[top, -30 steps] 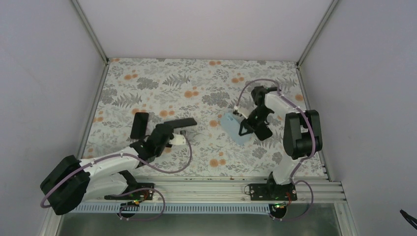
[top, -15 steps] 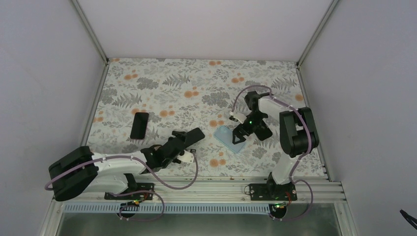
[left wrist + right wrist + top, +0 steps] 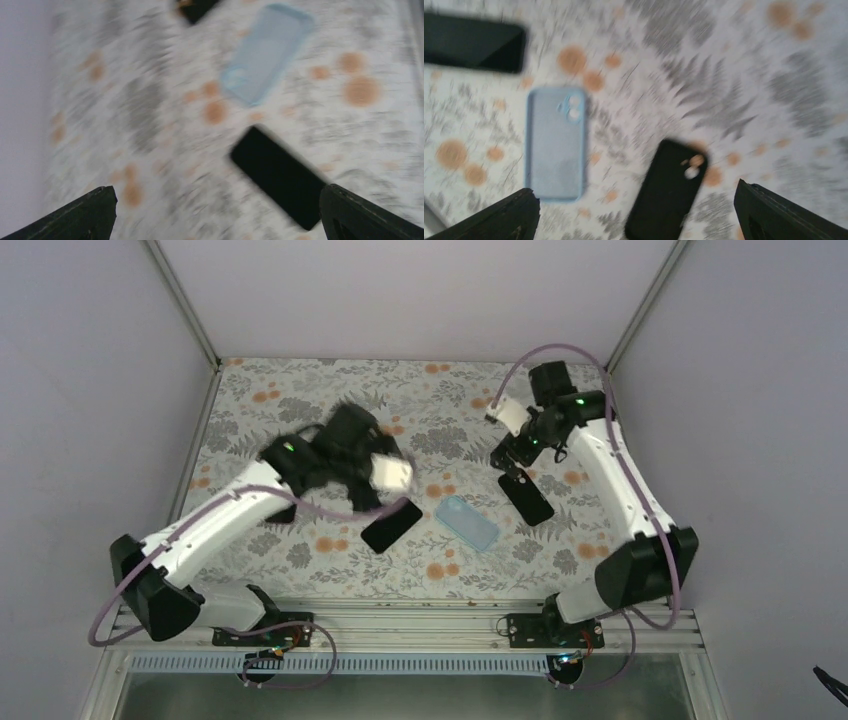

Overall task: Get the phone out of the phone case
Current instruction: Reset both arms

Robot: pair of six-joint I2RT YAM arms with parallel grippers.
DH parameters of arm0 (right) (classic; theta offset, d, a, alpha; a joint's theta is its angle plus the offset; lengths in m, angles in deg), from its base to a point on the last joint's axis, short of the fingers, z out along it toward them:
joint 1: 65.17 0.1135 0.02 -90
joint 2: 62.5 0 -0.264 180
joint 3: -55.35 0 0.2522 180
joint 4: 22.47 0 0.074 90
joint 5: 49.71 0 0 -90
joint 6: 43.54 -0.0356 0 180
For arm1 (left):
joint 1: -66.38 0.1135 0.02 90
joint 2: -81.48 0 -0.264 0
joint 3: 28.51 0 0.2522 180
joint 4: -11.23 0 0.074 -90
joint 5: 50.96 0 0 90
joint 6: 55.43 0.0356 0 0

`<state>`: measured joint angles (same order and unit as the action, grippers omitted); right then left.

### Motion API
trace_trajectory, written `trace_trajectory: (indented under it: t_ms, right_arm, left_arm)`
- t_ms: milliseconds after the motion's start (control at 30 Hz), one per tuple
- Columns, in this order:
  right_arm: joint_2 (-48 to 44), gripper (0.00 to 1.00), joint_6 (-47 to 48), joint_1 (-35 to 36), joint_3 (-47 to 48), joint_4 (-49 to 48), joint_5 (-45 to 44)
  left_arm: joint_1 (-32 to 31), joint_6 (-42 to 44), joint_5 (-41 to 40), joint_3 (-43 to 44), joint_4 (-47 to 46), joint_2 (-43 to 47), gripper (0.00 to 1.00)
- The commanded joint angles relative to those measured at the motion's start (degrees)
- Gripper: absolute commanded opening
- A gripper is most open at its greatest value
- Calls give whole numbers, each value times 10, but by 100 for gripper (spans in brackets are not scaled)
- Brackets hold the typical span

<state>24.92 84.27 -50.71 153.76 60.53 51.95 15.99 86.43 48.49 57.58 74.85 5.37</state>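
A black phone (image 3: 391, 526) lies flat on the floral table, screen up, apart from a light blue phone case (image 3: 468, 522) just to its right. The left wrist view shows the phone (image 3: 277, 177) and the blue case (image 3: 267, 52), both blurred. My left gripper (image 3: 365, 485) hovers above the phone, open and empty (image 3: 215, 220). My right gripper (image 3: 512, 458) is raised behind the cases, open and empty (image 3: 635, 192). Below it lie the blue case (image 3: 556, 145) and the phone (image 3: 471, 42).
A black phone case (image 3: 526, 497) with a camera cut-out (image 3: 669, 187) lies right of the blue case. Another dark phone (image 3: 283, 512) shows partly under my left arm. Grey walls and metal posts enclose the table (image 3: 420, 400).
Both grippers opened and rose. The left one swung back and up, leaving the black phone on the table. The right one let go of the blue case and pulled back.
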Motion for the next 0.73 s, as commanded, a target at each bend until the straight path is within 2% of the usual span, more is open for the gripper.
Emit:
trace_trajectory:
  t_ms: [0,133,267,333,400,600,700]
  right_arm:
    - [-75,100,-56,-8,31,-96,7]
    - [-171,100,-119,-8,-85,-270,64]
    - [-221,100,-139,-24,-221,-398,41]
    - [-246,100,-144,-46,-288,-467,48]
    - [-254,100,-147,-53,-318,-490,43]
    - [-240,100,-153,-54,-330,-503,36]
    - [-227,100,-156,-52,-330,-505,21]
  left_arm:
    - [205,-25,111,89,11,35,100]
    - [431,-121,207,101,-101,53,100]
    - [563,-184,297,60,-140,60,100]
    - [594,-215,288,10,-201,83,100]
    - [605,-236,268,-29,-243,105,100]
    - [626,-244,256,-83,-267,145,100]
    - [637,-253,278,-95,-277,148,100]
